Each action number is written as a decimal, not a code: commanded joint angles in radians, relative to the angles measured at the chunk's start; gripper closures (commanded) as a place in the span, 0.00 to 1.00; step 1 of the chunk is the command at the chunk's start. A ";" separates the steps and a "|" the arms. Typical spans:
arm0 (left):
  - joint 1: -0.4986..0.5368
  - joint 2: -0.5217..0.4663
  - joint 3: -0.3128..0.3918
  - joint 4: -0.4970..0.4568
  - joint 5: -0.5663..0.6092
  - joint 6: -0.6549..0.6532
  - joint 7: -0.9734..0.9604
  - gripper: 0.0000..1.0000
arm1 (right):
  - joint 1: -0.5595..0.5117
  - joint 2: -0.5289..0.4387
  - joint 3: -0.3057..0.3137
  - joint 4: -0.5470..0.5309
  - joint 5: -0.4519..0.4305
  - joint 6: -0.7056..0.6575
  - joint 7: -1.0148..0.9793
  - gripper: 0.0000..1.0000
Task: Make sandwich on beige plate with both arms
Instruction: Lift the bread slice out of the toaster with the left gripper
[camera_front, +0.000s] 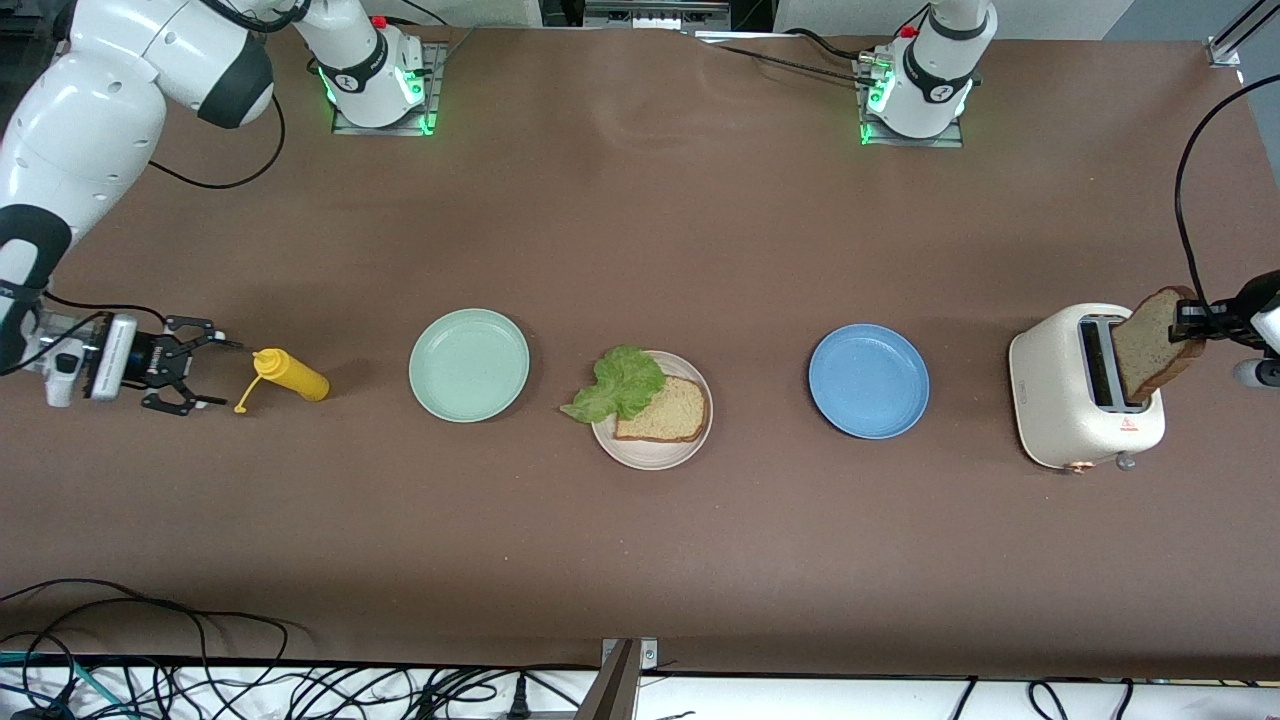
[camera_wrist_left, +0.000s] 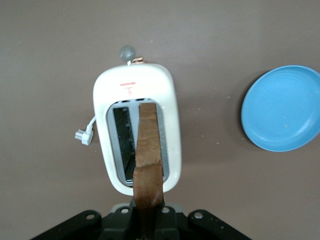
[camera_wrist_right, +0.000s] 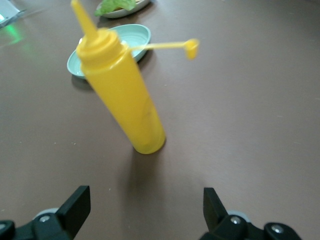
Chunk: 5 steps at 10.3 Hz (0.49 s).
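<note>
Left hand (camera_front: 1190, 322) grips bread slice (camera_front: 1150, 345) over toaster (camera_front: 1075, 400).

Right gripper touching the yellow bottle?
Apart. The right wrist view shows bare table between the open right gripper and the standing yellow bottle.

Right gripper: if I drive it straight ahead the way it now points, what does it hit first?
Most likely the yellow bottle. The right gripper is open beside the bottle and aimed at it, and in the right wrist view the bottle stands between the fingers' line. The mint plate comes after it. Height is hard to judge.
</note>
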<state>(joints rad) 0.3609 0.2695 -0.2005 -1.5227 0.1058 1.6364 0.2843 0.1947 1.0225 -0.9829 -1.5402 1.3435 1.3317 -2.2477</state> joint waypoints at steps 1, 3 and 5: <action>-0.007 0.004 -0.065 0.083 0.022 -0.085 0.016 1.00 | 0.002 -0.018 -0.068 0.101 -0.032 -0.052 0.214 0.01; -0.007 0.005 -0.163 0.091 0.008 -0.093 0.009 1.00 | 0.003 -0.033 -0.117 0.153 -0.029 -0.060 0.325 0.00; -0.016 0.036 -0.230 0.091 -0.090 -0.093 -0.043 1.00 | 0.003 -0.035 -0.155 0.225 -0.027 -0.072 0.451 0.01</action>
<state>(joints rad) 0.3499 0.2738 -0.4077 -1.4553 0.0751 1.5636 0.2683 0.2017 0.9937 -1.1175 -1.3727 1.3358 1.2823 -1.8773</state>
